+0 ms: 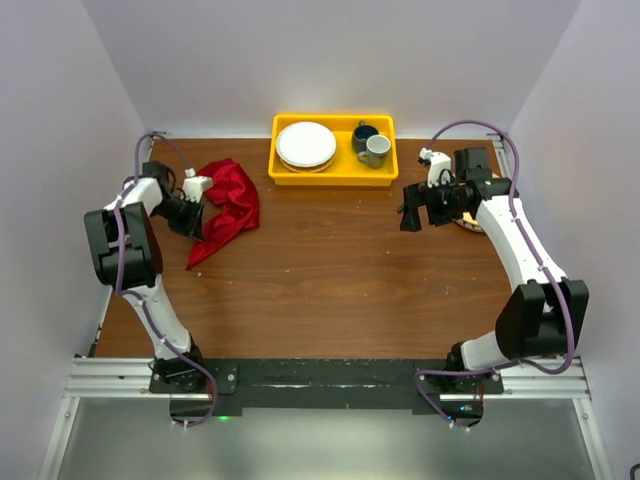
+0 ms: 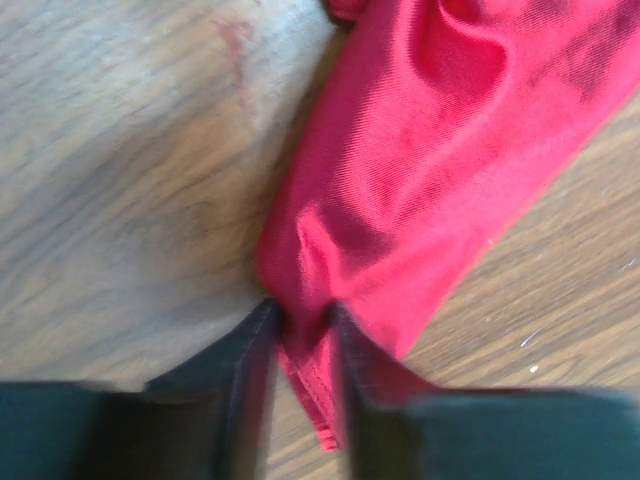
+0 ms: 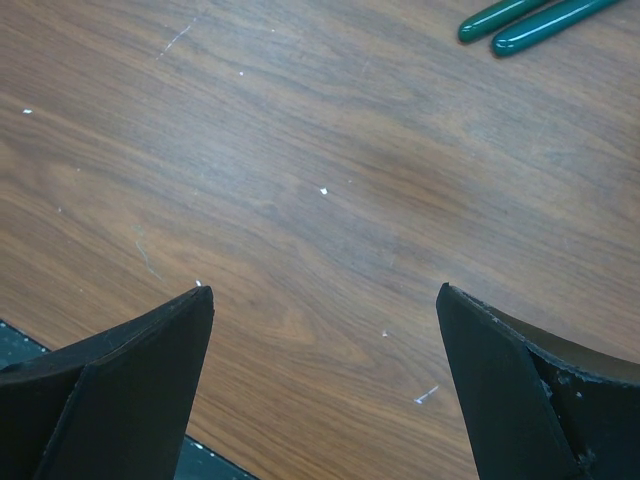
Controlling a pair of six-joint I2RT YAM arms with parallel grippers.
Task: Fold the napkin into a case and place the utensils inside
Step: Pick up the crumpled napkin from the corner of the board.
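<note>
Red napkin point(image 1: 228, 205) crumpled in a loose heap at the far left of the tabletop point(image 1: 330, 285), not folded, one tapering corner trailing toward the near edge. Pinched at a hemmed edge by the left claw point(image 2: 303, 318), a narrow fold of cloth filling the gap between its two dark fingers point(image 2: 245, 385) and touching both. Left arm bent sharply at the elbow, forearm reaching toward the far left corner, wrist turned in at the cloth from its left side. Right claw point(image 1: 411, 216) spread wide, gripping nothing, hanging over bare wood on the right, well apart from the napkin; right arm stretched up the right side, wrist pointing leftward. Two teal-green handles point(image 3: 530, 15) lying side by side near that claw, at the corner of the right wrist view. Yellow tray point(image 1: 333, 181) at the far edge, between the two arms, carrying a stack of white plates point(image 1: 306, 145), a dark cup point(image 1: 362, 132) and a pale mug point(image 1: 377, 151).
</note>
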